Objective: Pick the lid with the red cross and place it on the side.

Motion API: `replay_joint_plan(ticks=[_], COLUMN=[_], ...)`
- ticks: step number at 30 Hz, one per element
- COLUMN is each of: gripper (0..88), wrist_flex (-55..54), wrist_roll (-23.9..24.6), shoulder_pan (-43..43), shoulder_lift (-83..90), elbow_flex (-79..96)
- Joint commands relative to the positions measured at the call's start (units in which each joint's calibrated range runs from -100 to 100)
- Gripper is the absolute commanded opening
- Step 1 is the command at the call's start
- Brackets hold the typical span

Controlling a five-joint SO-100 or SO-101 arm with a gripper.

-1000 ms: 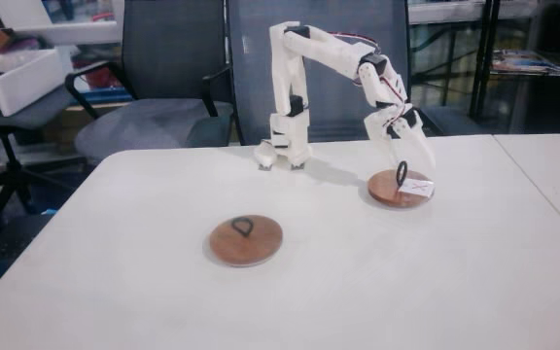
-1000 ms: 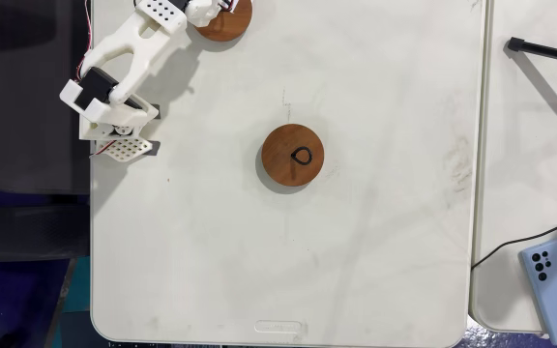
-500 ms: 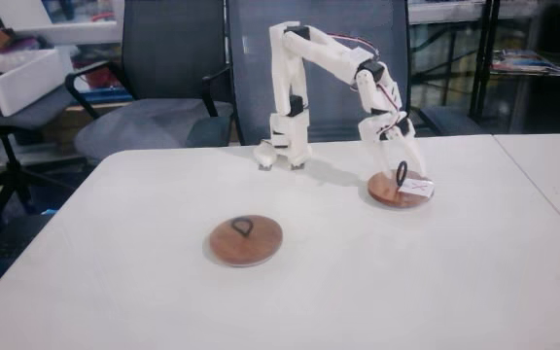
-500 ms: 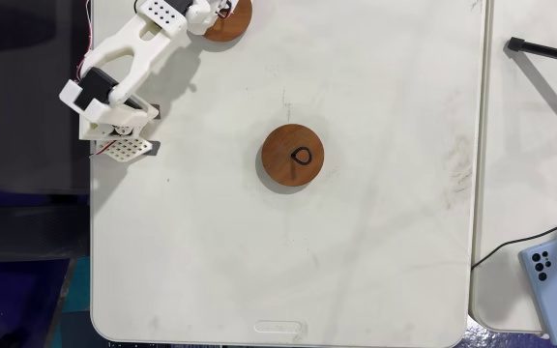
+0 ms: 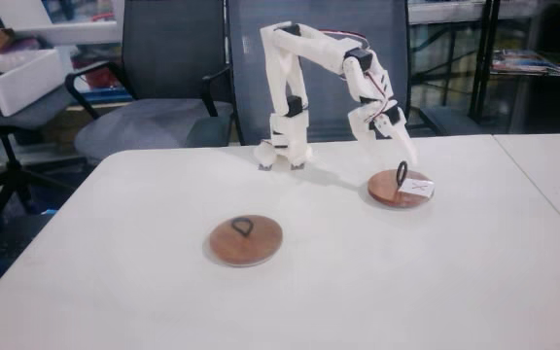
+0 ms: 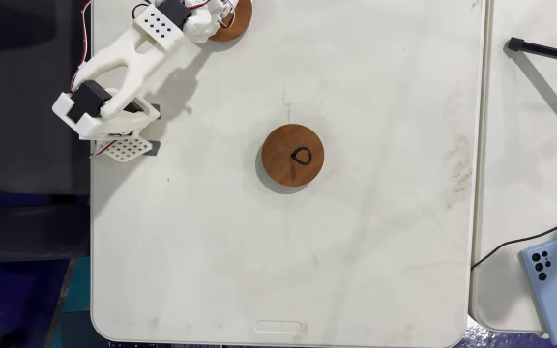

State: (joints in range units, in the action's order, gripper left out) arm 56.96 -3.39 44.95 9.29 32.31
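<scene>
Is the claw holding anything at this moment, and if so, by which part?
Nothing is held. The claw hangs just above the lid with the red cross, which lies flat on the table, its loop handle ungripped.

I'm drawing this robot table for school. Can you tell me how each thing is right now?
Lid with the red cross: flat on the table, loop upright, not held.
Plain lid: flat on the table, untouched.
Hand: raised just above the crossed lid, holding nothing.
Phone: lying face down.
</scene>
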Motion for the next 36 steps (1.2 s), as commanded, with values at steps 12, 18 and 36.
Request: replay_joint_plan(ticks=[12,18,36], gripper=[27.1,27.0,27.0], wrist_flex=[10.38,16.62,31.41], wrist_roll=[-3.61,-5.37,-5.47], shoulder_pan=[-3.69,-5.49,-23.57], shoulder_lift=[13.51,20.24,38.56], elbow_flex=[-0.13,-0.95,-7.47])
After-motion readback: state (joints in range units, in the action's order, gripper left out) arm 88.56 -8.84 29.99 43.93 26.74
